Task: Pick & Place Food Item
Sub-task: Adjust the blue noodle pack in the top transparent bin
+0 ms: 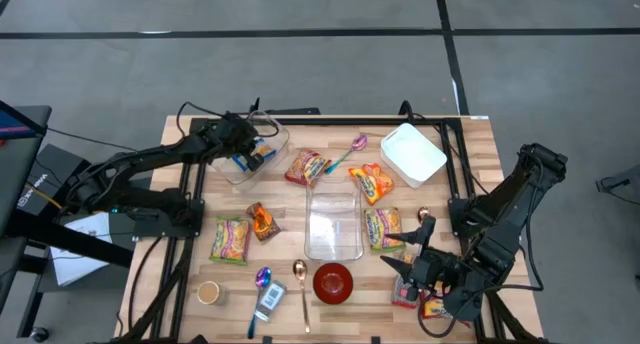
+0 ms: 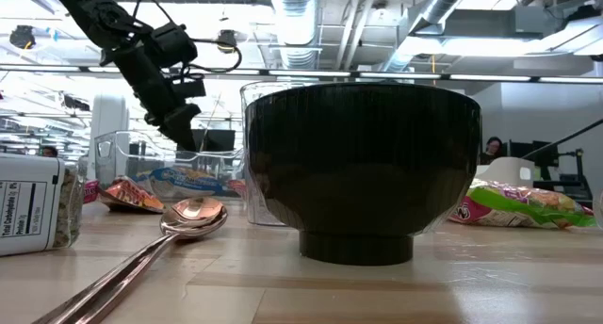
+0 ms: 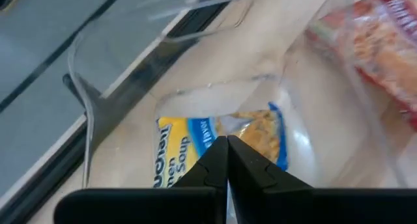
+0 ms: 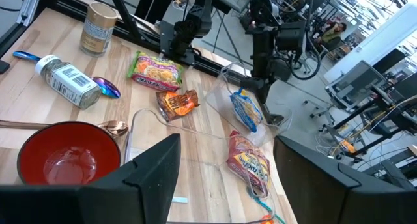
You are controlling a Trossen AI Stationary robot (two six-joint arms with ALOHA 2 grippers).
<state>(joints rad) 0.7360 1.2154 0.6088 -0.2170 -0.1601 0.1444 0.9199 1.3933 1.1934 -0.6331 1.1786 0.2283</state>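
Blue-and-yellow soup packet (image 3: 218,149): we find it lying inside the clear plastic container (image 1: 262,150) at the table's far left, showing through the wall in the low view (image 2: 193,180) and the right wrist view (image 4: 247,110).

Left gripper (image 1: 254,147): directly over that container, tips reaching down into it. In the left wrist view its fingers (image 3: 215,168) are pressed together with no gap, tips just above the packet; we see nothing held between them.

Nearby on the wooden table (image 1: 470,154):
- red-orange snack packet (image 1: 306,168) just beside the container, toward the table's middle
- a second, empty clear container (image 1: 333,224) at centre
- small orange packet (image 1: 263,222) and green noodle packet (image 1: 230,240) on the left half, side by side
- red bowl (image 1: 333,282) at the near edge, a copper spoon (image 1: 301,289) just left of it
- spice jar (image 1: 270,299) lying on its side near an iridescent spoon (image 1: 262,279); small tin (image 1: 208,292) further left
- white lidded box (image 1: 412,153) at the far right corner, another orange packet (image 1: 372,182) near it

Right gripper (image 1: 412,267): high at the near right corner, well apart from the soup packet. Its fingers (image 4: 153,168) stand wide apart, holding nothing.
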